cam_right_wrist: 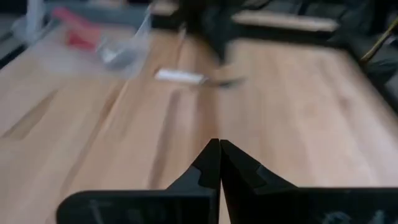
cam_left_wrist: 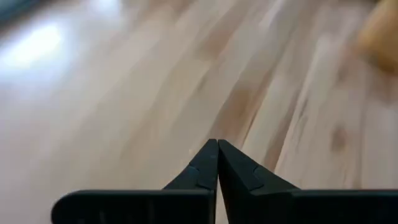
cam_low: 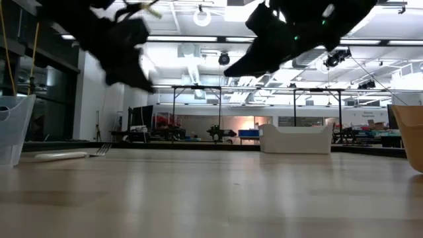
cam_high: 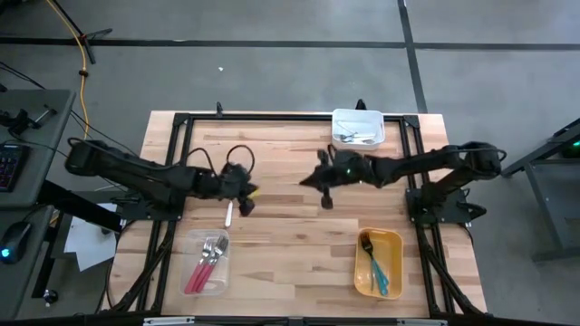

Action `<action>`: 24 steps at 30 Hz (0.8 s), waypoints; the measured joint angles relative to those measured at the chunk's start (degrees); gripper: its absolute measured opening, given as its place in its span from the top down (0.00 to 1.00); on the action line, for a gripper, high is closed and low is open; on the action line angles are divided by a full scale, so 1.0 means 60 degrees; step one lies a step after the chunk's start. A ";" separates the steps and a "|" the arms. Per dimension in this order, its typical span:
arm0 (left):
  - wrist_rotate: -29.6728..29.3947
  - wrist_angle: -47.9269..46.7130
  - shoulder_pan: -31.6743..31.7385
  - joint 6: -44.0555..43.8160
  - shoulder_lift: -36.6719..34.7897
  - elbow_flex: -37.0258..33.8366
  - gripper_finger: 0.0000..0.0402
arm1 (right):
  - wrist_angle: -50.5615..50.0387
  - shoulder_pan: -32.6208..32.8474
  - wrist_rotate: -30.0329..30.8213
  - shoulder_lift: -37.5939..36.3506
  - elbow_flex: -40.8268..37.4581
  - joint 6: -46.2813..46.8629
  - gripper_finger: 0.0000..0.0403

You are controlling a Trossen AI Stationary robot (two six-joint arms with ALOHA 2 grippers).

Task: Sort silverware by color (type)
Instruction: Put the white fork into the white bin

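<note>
A white-handled fork (cam_high: 228,215) lies flat on the wooden table; it also shows in the low view (cam_low: 66,156) and in the right wrist view (cam_right_wrist: 180,76). My left gripper (cam_high: 246,203) hovers just right of it, shut and empty (cam_left_wrist: 217,144). My right gripper (cam_high: 308,179) hangs above the table's middle, shut and empty (cam_right_wrist: 219,144), pointing toward the fork. Pink-handled utensils (cam_high: 207,258) lie in a clear container. Teal-handled ones (cam_high: 376,267) lie in a yellow container. White-handled ones (cam_high: 355,138) lie in a white container.
The clear container (cam_high: 222,272) stands near the front left, the yellow container (cam_high: 391,240) near the front right and the white container (cam_high: 357,116) at the far edge. A black frame (cam_high: 181,122) borders the table. Bare wood lies between the containers.
</note>
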 joint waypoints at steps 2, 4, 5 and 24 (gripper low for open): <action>-0.0054 -0.1409 -0.0221 -0.1380 -0.0156 0.0000 0.99 | 0.0806 -0.0451 -0.0364 -0.0004 -0.0268 0.0035 1.00; -0.0087 -0.2535 -0.0436 -0.2784 -0.0140 -0.0003 0.96 | 0.1392 -0.0741 -0.0719 -0.0004 -0.0496 0.0159 1.00; -0.0084 -0.3140 -0.0533 -0.3414 -0.0128 -0.0004 0.95 | 0.1561 -0.0828 -0.0769 -0.0004 -0.0550 0.0105 1.00; 0.0145 -0.4547 -0.1121 -0.6642 0.1927 -0.0011 0.68 | 0.1951 -0.0892 -0.0832 -0.0018 -0.0561 0.0157 1.00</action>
